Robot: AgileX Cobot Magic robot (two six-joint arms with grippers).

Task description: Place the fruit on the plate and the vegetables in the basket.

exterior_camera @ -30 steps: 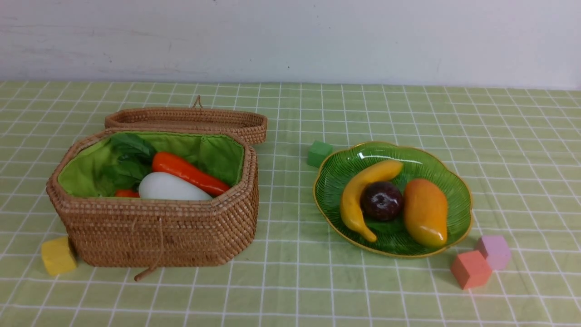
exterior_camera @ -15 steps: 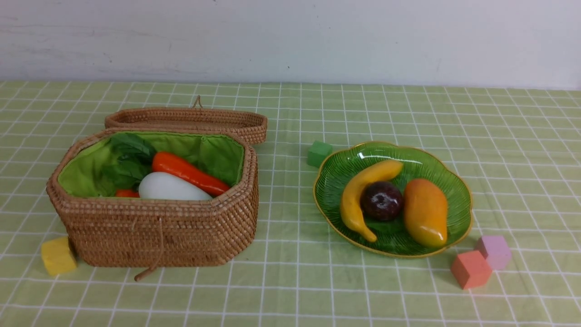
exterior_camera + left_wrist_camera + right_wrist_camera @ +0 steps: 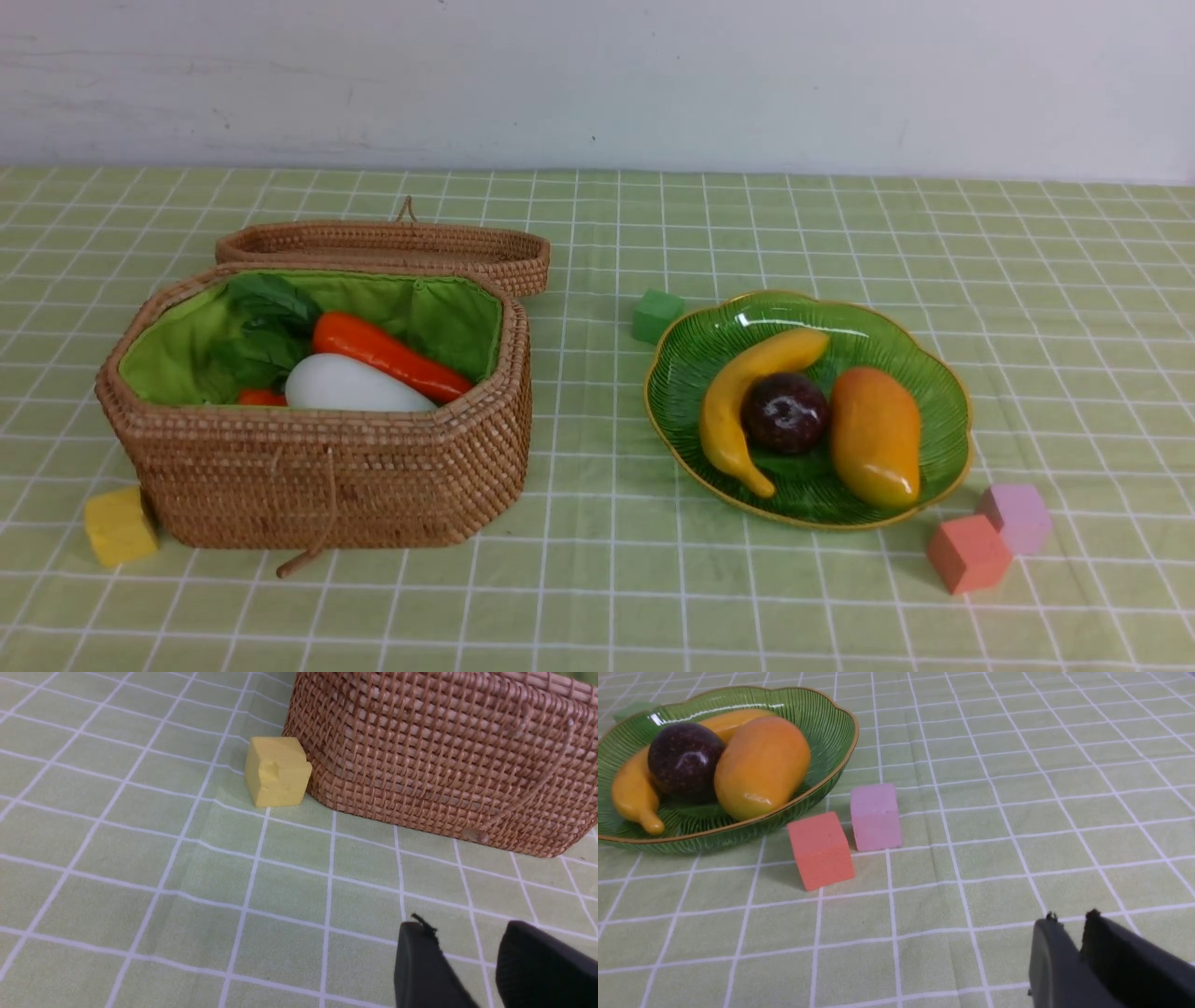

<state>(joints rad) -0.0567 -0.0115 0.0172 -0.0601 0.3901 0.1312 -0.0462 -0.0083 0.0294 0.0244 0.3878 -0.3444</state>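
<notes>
The yellow banana [image 3: 733, 411], the dark purple plum [image 3: 786, 413] and the yellow-orange mango [image 3: 876, 437] all lie in the green plate [image 3: 948, 401]. The plum sits between the other two, with the banana curving around its left side and the mango on its right. The plate is wide and shiny, with thin lines in it and a wavy gold edge. Over on the left, the brown basket [image 3: 327, 485] stands open, with bright green cloth inside. In it are an orange carrot [image 3: 390, 355], a smooth white vegetable [image 3: 355, 383], some dark green leaves [image 3: 266, 317] and a bit of something orange [image 3: 260, 398], mostly hidden by the basket's front edge. The woven lid [image 3: 392, 247] is behind the basket. A yellow block [image 3: 121, 526] is by the basket's front left corner. A green block [image 3: 658, 315] is just beside the plate, at its back left. A red block [image 3: 969, 554] and a pink block [image 3: 1016, 518] sit close together near the plate's front right. All this is on a worktop [image 3: 597, 579] with a green cloth with white lines. The left tool [image 3: 455, 947] is open a little way and holds nothing. The right tool [image 3: 1073, 931] has just a narrow gap at its tips and holds nothing.
</notes>
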